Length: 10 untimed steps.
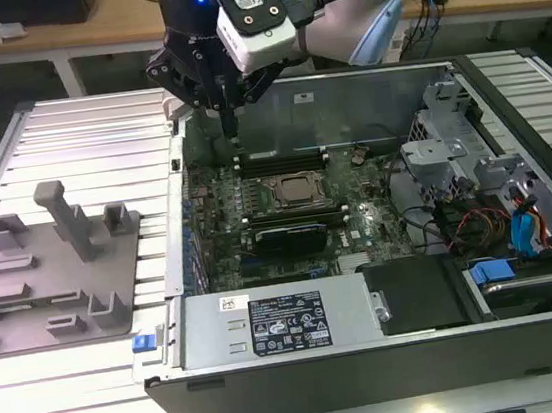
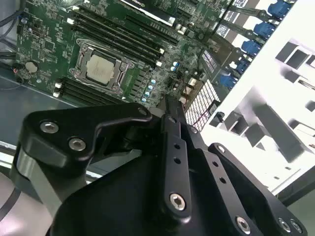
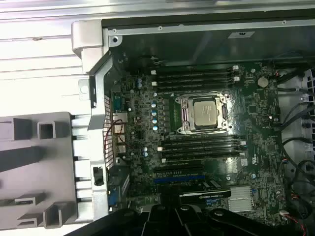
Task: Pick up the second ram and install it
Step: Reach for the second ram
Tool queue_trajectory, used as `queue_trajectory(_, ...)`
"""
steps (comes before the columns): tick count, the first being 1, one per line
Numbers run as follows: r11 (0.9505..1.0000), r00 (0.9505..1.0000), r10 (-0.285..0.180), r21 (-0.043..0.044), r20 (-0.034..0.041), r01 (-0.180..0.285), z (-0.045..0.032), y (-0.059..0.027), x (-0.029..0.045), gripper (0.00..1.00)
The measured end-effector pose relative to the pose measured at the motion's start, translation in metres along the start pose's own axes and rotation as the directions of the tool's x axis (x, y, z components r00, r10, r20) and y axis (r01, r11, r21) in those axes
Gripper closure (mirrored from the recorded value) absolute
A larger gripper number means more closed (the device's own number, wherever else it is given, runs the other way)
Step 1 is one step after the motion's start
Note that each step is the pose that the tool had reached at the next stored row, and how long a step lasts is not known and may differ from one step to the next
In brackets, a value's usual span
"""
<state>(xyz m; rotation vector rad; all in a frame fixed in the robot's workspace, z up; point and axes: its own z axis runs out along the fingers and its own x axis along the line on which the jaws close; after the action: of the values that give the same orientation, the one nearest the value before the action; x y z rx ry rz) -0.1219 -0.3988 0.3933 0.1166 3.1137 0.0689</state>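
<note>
Above the green motherboard (image 1: 218, 209), the claw (image 1: 231, 123) hangs clenched, pointing straight down.

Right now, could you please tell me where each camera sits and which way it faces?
Exterior view: off the arm, looking down into the open computer case; shows the arm and gripper.
First wrist view: on the wrist, facing down at the motherboard; part of the gripper shows.
Second wrist view: on the wrist, looking slantwise past the gripper at the motherboard.
Shared: all three show the processor.
</note>
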Motion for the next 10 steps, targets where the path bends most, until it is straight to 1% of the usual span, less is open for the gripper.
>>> queue_trajectory(8, 1.0, 1.0, 0.0, 0.0, -0.0006, 0.0, 0.0, 0.0, 0.0, 0.92)
queue_trajectory(10, 1.0, 1.0, 0.0, -0.0002, -0.0004, 0.0, 0.0001, -0.0001, 0.0011, 0.92)
